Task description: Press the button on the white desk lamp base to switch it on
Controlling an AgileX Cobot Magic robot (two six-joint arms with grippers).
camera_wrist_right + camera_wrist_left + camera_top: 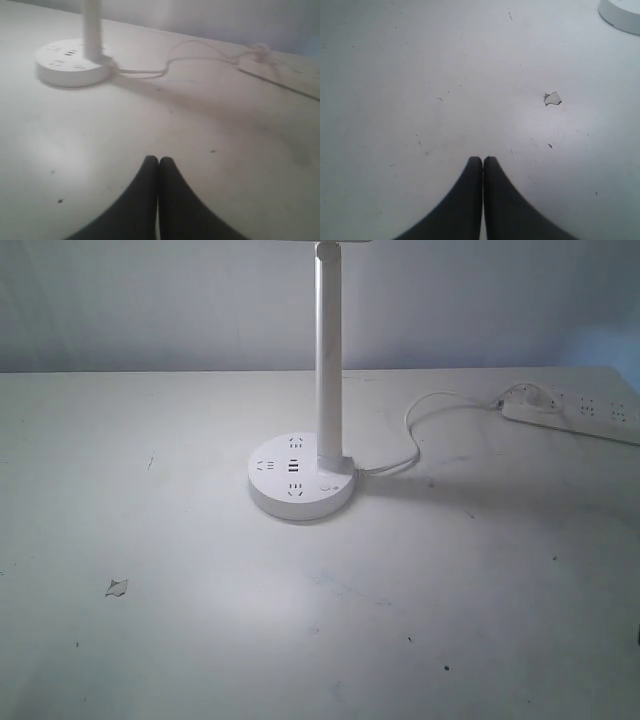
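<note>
The white desk lamp base (300, 485) stands mid-table, with socket holes, a dark USB slot and a tall slim post (328, 350). The button (328, 486) shows as a faint ring on the base's right side, beside the post. A bright patch of light lies on the table in front of the base. Neither gripper shows in the exterior view. My left gripper (483, 159) is shut and empty over bare table, with the base's edge (622, 15) far off. My right gripper (159, 159) is shut and empty, well short of the base (70, 65).
A white cord (420, 430) runs from the base to a long white power strip (575, 412) at the back right. A small chipped mark (117, 587) sits on the table at front left, also seen as the chip (552, 98). A wall rises behind the table.
</note>
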